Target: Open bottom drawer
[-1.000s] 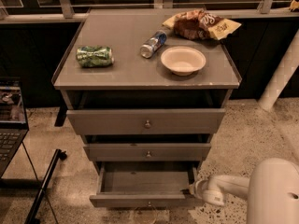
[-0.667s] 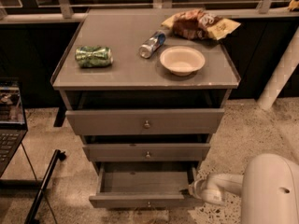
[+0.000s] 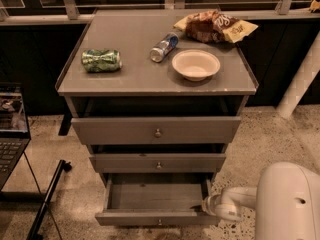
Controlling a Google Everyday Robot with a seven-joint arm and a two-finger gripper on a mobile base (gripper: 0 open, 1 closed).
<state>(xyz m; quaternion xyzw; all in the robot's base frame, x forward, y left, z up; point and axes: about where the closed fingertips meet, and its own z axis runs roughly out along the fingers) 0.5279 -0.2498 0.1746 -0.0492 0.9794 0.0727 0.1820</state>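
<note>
The grey cabinet has three drawers. The bottom drawer, with the slimmest front and a tiny knob, is pulled well out and shows a plain grey inside. The middle drawer and the top drawer stand slightly pulled out. My gripper is at the bottom drawer's right front corner, on the end of the white arm that comes in from the lower right.
On the cabinet top lie a crushed green can, a blue-silver can, a white bowl and a chip bag. A laptop stands at left, a white post at right.
The white arm's large housing has shifted a little to the left at lower right. The bottom drawer is a little further out; the other drawers look unchanged.
</note>
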